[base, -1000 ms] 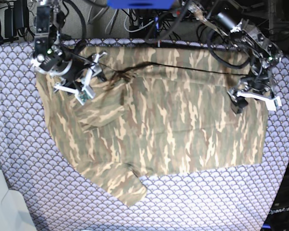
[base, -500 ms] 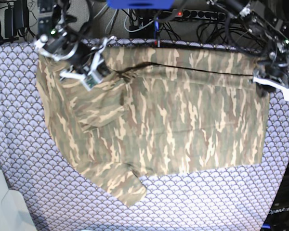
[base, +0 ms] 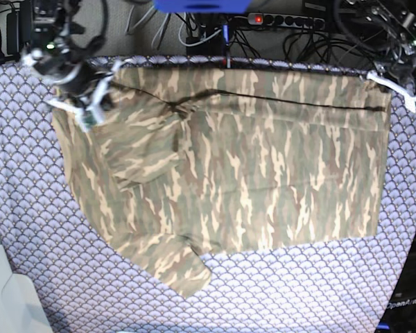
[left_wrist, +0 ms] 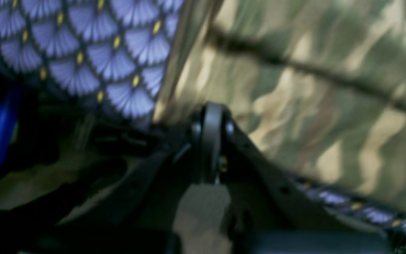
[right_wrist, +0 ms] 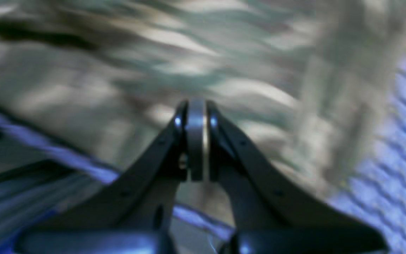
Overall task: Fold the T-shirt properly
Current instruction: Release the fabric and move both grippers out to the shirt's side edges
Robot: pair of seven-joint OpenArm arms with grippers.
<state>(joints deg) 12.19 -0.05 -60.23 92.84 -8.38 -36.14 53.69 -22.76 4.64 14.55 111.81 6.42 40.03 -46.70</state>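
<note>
The camouflage T-shirt (base: 263, 173) lies on the patterned tablecloth (base: 28, 208). The left gripper (left_wrist: 212, 116) is at the shirt's far corner, and the right gripper (right_wrist: 196, 109) is over its other far corner. Both have their tips together. I can't tell if they pinch any cloth.

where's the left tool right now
In the base view, the left tool is at the upper right, at the far right-hand corner of the camouflage shirt.
</note>
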